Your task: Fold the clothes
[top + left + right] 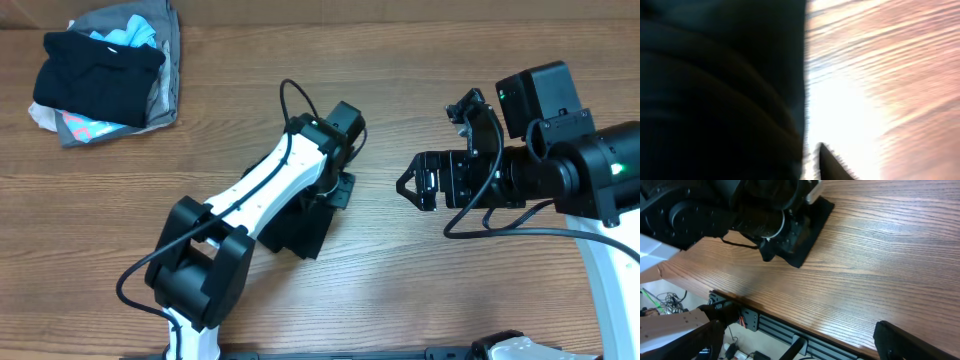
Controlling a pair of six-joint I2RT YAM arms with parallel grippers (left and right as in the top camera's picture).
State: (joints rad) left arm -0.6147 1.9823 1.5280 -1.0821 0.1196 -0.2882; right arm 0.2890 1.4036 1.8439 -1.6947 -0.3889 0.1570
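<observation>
The clothes, a black T-shirt [300, 228] folded into a small packet, lie at mid-table, mostly hidden under my left arm. My left gripper [336, 188] is just above the packet's right end. In the left wrist view dark fabric [715, 90] fills the left half, and one dark fingertip [829, 164] shows beside its edge over bare wood. The other finger is lost in the black, so I cannot tell the jaws' state. My right gripper [410, 185] hovers to the right, apart from the shirt [810, 227], open with nothing between its fingers [905, 340].
A heap of mixed garments [105, 70] lies at the far left corner. In the right wrist view the table's front edge [805, 322] has a black rail [775, 330] and cables [670, 300] below it.
</observation>
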